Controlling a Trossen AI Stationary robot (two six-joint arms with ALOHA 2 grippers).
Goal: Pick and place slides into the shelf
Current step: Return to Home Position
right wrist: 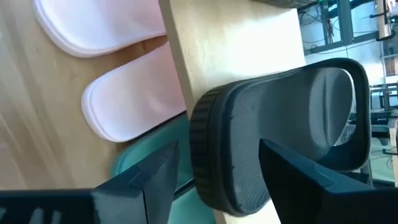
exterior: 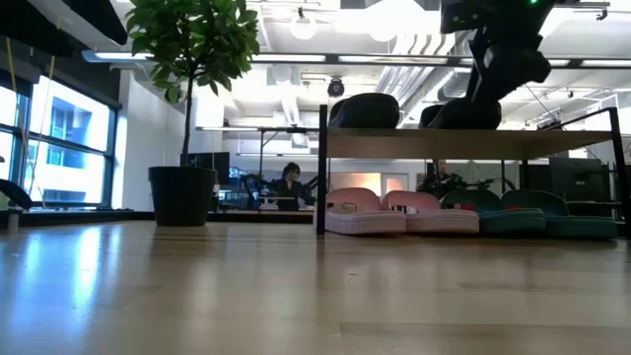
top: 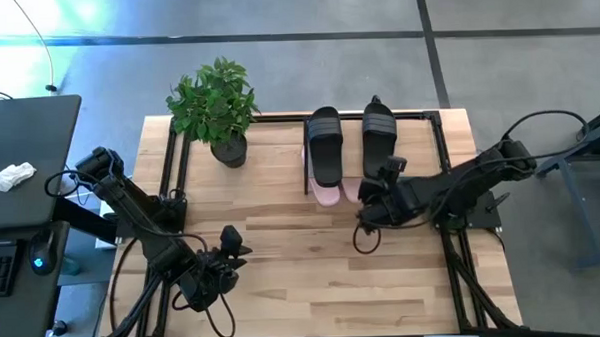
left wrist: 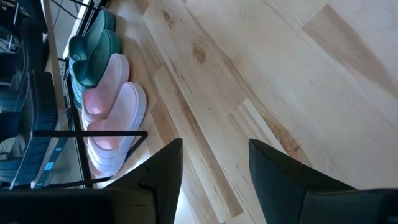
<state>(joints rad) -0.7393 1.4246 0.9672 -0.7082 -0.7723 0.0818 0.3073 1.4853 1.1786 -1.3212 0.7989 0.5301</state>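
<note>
Two black slides [top: 324, 143] [top: 379, 134] lie side by side on the shelf's light-wood top [top: 419, 149]. Under it, two pale pink slides [exterior: 365, 212] [exterior: 434, 212] and two dark green slides [exterior: 513, 212] [exterior: 582, 219] rest on the table. My right gripper [right wrist: 217, 168] is open at the shelf's near edge, its fingers on either side of the right black slide's heel end [right wrist: 230, 186]. My left gripper [left wrist: 214, 168] hangs open over bare table at the near left [top: 233, 253], with nothing between its fingers. My right gripper's open fingers [right wrist: 292, 174] come slanting down from the table's right side and flank the black slide's heel end; whether they touch it I cannot tell. The slide lies flat on the shelf's plank [right wrist: 236, 50].
A potted plant [top: 216, 106] stands at the table's far left, beside the shelf. Bare wood spreads across the table's near half [top: 324, 278]. A desk with a keyboard stands off the table's left side [top: 21, 198]. A person sits in the room behind [exterior: 289, 182].
</note>
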